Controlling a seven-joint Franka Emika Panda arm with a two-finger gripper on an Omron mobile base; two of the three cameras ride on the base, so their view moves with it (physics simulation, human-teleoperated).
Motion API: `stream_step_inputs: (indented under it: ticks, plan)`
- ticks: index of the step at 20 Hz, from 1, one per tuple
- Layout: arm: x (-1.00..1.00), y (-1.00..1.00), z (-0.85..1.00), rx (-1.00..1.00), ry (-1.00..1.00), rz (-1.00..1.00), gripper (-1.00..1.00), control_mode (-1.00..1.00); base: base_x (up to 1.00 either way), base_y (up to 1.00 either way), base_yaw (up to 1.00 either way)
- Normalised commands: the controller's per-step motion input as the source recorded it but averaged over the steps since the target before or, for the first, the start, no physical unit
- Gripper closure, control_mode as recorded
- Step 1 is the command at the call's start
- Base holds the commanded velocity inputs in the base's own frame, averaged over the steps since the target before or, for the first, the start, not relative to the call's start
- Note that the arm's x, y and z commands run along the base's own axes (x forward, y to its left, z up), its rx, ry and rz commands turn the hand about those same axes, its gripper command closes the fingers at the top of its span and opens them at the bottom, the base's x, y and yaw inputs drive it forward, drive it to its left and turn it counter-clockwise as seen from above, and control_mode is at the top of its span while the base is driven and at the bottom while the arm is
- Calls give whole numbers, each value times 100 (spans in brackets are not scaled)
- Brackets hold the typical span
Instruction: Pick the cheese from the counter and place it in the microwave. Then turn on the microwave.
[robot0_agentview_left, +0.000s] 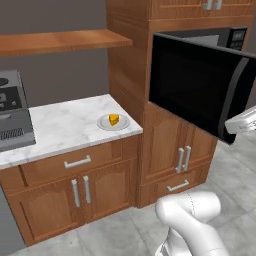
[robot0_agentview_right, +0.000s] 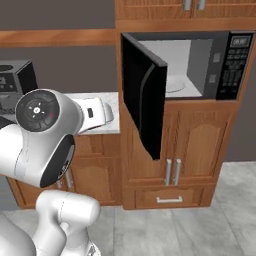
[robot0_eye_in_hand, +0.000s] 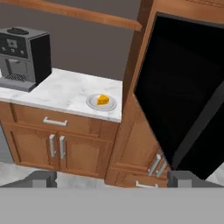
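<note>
The cheese (robot0_agentview_left: 114, 119) (robot0_eye_in_hand: 103, 100) is a small orange-yellow wedge lying on a round grey plate (robot0_agentview_left: 106, 124) (robot0_eye_in_hand: 92, 103). The plate sits near the right end of the white marble counter (robot0_agentview_left: 65, 125) (robot0_eye_in_hand: 65, 89). Right of the counter, the black microwave (robot0_agentview_right: 200, 65) is built into wooden cabinets. Its dark glass door (robot0_agentview_left: 200, 92) (robot0_agentview_right: 145, 95) (robot0_eye_in_hand: 183, 87) is swung wide open, showing a light grey inside. My gripper (robot0_eye_in_hand: 112, 179) is open with nothing between its fingertips (robot0_eye_in_hand: 41, 178). It hangs well back from the counter, facing the cheese and the door.
A dark coffee machine (robot0_agentview_left: 12, 112) (robot0_eye_in_hand: 24, 54) stands at the counter's left end. A brown wooden shelf (robot0_agentview_left: 60, 42) runs above the counter. The open microwave door juts out into the room over the lower cabinets (robot0_agentview_left: 182, 157). The microwave's button panel (robot0_agentview_right: 232, 60) is on its right side.
</note>
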Motion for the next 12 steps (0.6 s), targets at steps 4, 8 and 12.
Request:
stream_step_inputs:
  ticks: [4,8,12]
  plan:
    - [0,0,0,0,0,0,-100,100,17,61,-14]
    - [0,0,0,0,0,0,-100,100,25,61,-15]
    - [0,0,0,0,0,0,-100,100,30,59,-15]
